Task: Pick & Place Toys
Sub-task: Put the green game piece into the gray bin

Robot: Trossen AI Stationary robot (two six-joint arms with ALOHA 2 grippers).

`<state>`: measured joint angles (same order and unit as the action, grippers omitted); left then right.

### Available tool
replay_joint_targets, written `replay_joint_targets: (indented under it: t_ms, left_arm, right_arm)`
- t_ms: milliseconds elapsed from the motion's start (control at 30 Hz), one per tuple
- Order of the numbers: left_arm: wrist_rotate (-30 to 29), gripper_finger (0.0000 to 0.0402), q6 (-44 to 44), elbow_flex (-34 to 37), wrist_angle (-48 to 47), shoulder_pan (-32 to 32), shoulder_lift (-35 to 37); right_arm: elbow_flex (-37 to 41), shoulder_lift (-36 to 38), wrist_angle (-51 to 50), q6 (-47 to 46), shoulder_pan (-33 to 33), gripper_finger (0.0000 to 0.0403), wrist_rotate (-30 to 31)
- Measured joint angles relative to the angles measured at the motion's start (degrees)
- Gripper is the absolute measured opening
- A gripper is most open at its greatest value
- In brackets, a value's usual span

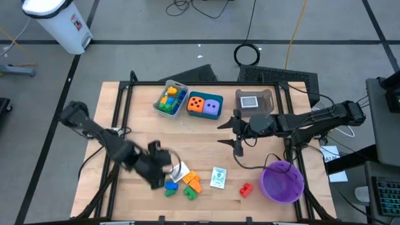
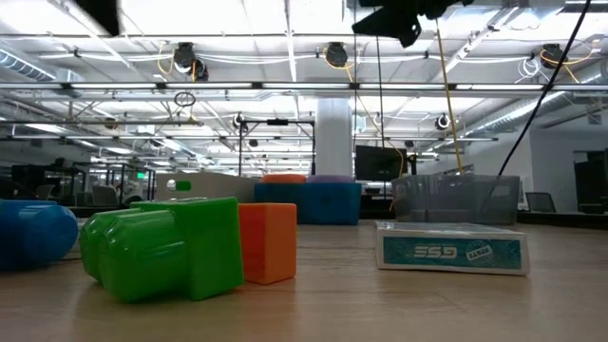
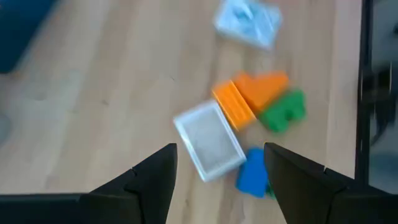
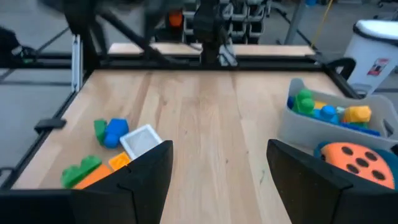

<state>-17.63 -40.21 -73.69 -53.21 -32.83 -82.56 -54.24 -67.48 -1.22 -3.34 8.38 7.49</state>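
Overhead, wooden table (image 1: pixel 206 134), ceiling lights (image 2: pixel 332 52)

The right gripper (image 2: pixel 404 24) is hanging dark at the top edge, high over the table (image 2: pixel 313 309). Below its jaws and just to their right, a white picture card (image 2: pixel 451 249) is lying flat, with a clear grey tray (image 2: pixel 456 199) standing behind it. Down to the jaws' left, a green brick (image 2: pixel 166 249) is lying nearest the camera, touching an orange brick (image 2: pixel 271 242). A blue brick (image 2: pixel 33 233) is sitting farthest to the left. A teal tray (image 2: pixel 318 202) is showing farther back.
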Motion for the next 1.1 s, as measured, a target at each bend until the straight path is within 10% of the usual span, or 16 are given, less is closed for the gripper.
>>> replay_joint_targets:
  t_ms: [333, 1100]
  left_arm:
    - [0.26, 0.0248, -0.49, 0.00, 0.67, -9.74, -12.85]
    - [7.74, 0.0248, -13.09, 0.00, 13.60, -10.44, -23.91]
  right_arm:
    - [-0.02, -1.80, -0.78, -0.46, -0.87, 0.0251, -0.04]
    - [-0.02, -1.79, -2.74, -3.38, -0.81, 0.0251, -0.24]
